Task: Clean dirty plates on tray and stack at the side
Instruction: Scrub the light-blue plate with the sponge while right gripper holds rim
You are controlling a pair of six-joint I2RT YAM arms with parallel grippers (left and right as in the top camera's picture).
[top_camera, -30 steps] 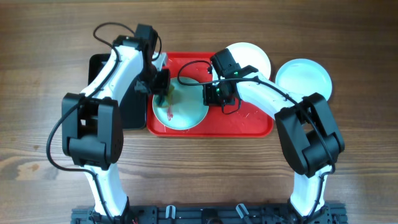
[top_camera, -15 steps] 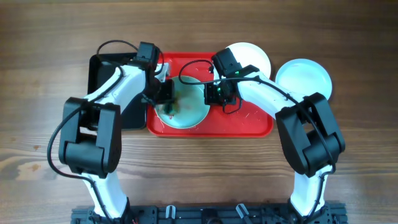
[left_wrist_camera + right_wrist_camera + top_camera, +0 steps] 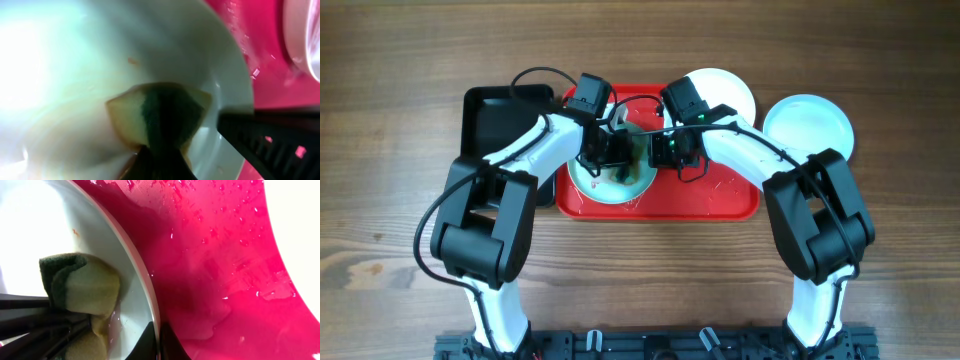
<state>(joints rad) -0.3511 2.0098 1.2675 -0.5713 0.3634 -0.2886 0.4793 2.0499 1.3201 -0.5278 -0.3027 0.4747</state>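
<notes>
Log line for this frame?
left gripper: shut on sponge | right gripper: shut on plate rim | sponge: on plate | plate: on tray

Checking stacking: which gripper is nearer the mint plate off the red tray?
Right: right gripper sits left of the off-tray plate, on the dirty plate's rim; left gripper farther left.

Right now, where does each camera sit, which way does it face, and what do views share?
Overhead: above the table, facing straight down on the red tray; both arms show.
Left wrist: left arm, facing down the left gripper at its pinched sponge.
Right wrist: right arm, facing down the right gripper gripping the rim of the mint plate.
Shared: sponge and plate in all.
</notes>
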